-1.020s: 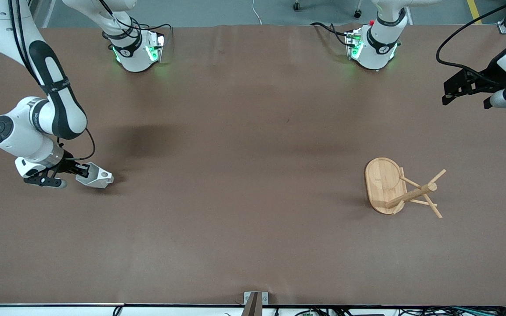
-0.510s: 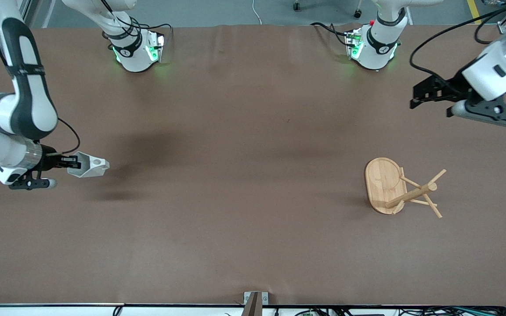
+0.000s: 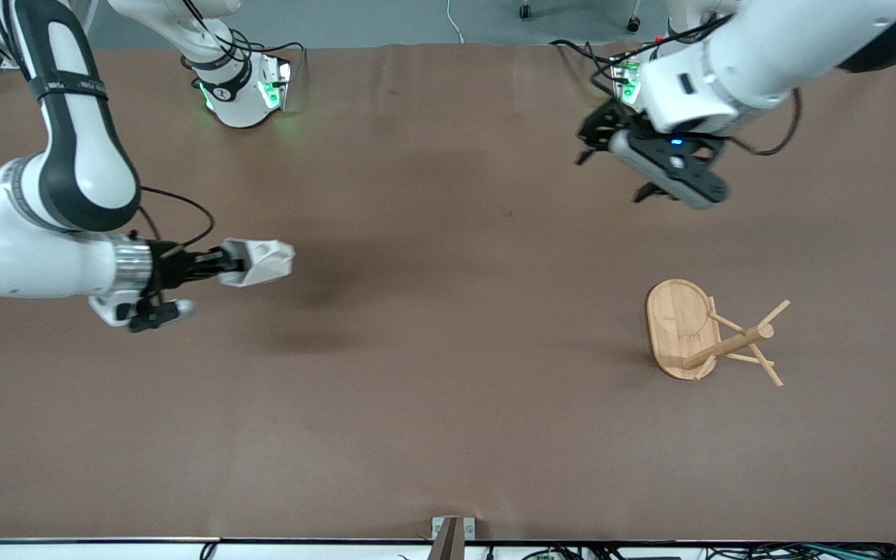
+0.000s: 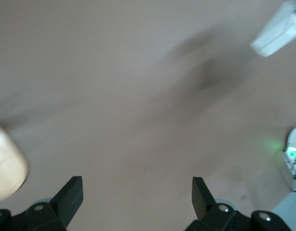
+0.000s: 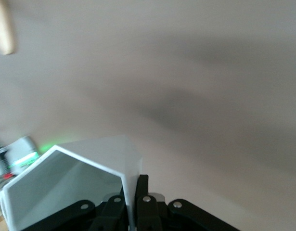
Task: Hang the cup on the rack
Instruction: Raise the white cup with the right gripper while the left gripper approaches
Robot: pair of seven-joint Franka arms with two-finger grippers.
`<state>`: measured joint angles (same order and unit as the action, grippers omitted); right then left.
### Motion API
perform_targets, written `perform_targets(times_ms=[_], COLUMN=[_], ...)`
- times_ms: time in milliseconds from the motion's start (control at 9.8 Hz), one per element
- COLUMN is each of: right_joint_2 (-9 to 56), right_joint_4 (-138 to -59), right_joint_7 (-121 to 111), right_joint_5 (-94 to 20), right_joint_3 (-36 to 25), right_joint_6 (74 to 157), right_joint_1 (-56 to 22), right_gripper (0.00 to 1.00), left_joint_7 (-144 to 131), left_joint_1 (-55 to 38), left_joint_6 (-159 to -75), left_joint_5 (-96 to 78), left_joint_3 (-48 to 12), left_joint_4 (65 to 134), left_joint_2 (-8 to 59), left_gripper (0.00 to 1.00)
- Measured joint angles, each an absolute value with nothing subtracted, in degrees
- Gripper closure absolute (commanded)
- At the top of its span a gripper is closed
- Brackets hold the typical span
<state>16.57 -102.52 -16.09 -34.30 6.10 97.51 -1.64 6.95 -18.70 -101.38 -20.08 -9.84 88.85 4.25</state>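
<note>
My right gripper (image 3: pixel 224 264), at nine o'clock over the brown table (image 3: pixel 432 404), is clamped on the rim of the small white faceted cup (image 3: pixel 260 260), held sideways in the air. My left gripper (image 4: pixel 137 202) hangs spread wide and empty at one o'clock. The light bamboo mug rack (image 3: pixel 708 334) stands upright at four o'clock; I judge it is ready for me to line the cup's handle hole over a peg

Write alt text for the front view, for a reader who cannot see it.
The right gripper, shut on the rim of a white faceted cup, carries it in the air over the brown table. A bamboo rack stands toward the left arm's end. The left gripper hangs open over bare table near its base.
</note>
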Motion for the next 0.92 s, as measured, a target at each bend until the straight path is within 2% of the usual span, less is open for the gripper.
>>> perform_targets(times_ms=[408,714,918], right_joint_2=[16.65,16.66,16.67], right_joint_4=[-102.37,-102.3,-102.27], right_joint_7=[-16.15,-16.22,-16.28], right_joint_5=[-53.82,-61.18,-64.46], right_joint_3=[14.1,17.41,19.89], right_joint_6=[97.38,98.19,101.9], right_joint_1=[-2.48,-2.74,-2.74], right_gripper=[1.0,1.0,1.0], left_joint_7=[19.43,23.35,25.23], left_joint_1=[-21.74,-21.98,-22.38], left_joint_6=[-115.2,-117.1,-117.37], left_joint_5=[-21.53,-22.08,-22.17], left_joint_3=[-14.83,-16.77,-17.7], left_joint_4=[88.77,88.56,88.59], left_joint_2=[9.28,9.98,10.2], left_gripper=[0.0,0.0,0.0])
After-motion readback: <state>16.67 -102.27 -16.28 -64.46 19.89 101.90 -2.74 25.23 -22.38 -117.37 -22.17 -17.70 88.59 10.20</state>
